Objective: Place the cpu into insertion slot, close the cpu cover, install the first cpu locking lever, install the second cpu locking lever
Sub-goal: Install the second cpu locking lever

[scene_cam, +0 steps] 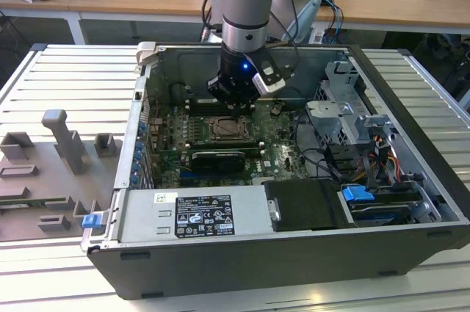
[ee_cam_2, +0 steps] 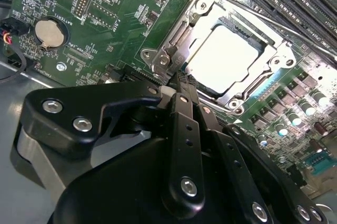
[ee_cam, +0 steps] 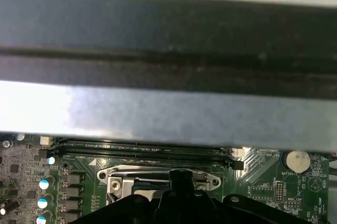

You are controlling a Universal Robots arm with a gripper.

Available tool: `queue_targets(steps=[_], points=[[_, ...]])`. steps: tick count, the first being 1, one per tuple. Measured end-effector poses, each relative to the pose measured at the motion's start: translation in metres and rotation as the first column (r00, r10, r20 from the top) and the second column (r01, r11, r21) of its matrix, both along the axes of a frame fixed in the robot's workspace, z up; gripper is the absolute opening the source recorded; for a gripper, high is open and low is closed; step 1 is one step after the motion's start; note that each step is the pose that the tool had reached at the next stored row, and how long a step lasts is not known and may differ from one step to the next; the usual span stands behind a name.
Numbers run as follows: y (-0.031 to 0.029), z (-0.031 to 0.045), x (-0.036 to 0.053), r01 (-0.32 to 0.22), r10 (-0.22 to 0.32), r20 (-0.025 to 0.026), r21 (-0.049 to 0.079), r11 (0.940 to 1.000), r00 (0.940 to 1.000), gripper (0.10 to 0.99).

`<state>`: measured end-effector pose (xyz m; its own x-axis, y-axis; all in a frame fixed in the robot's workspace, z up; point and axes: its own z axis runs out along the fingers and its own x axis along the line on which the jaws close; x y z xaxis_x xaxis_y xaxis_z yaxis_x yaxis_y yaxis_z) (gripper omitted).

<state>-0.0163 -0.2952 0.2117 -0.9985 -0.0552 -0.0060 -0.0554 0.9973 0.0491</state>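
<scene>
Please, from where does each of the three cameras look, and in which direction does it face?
Exterior view: off the arm, above the open computer case, looking down in; shows arm and gripper.
Second wrist view: on the wrist, facing down past the gripper onto the cpu under the cpu cover.
First wrist view: on the wrist, facing across the board to the case wall; gripper at the edge.
All share the insertion slot.

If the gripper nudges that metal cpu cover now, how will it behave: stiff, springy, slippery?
The cpu cover is a thin shiny metal frame, so it probably feels stiff but would flex slightly under a hard push. Its polished face looks slippery for the gripper tips. It lies flat around the cpu, so it likely pivots on its hinge rather than sliding.
</scene>
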Motion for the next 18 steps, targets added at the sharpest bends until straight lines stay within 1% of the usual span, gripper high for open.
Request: queue_targets(steps=[2, 5, 6, 8, 10, 11, 15, 18], points=[[-0.0001, 0.0003, 0.0, 0.0, 0.0, -0.0001, 0.0, 1.0, 1.0, 0.106], [-0.0002, 0.0026, 0.0, 0.0, 0.0, -0.0001, 0.0, 1.0, 1.0, 0.106], [-0.0002, 0.0062, 0.0, 0.0, 0.0, 0.0, 0.0, 1.0, 1.0, 0.106], [-0.0002, 0.0105, 0.0, 0.0, 0.0, 0.0, 0.0, 1.0, 1.0, 0.106], [-0.0002, 0.0245, 0.0, 0.0, 0.0, 0.0, 0.0, 1.0, 1.0, 0.106], [-0.0002, 0.0291, 0.0, 0.0, 0.0, 0.0001, 0.0, 1.0, 1.0, 0.106], [-0.0013, 0.0292, 0.0, 0.0, 0.0, 0.0, 0.0, 1.0, 1.0, 0.106], [-0.0044, 0.029, 0.0, 0.0, 0.0, -0.0001, 0.0, 1.0, 1.0, 0.106]])
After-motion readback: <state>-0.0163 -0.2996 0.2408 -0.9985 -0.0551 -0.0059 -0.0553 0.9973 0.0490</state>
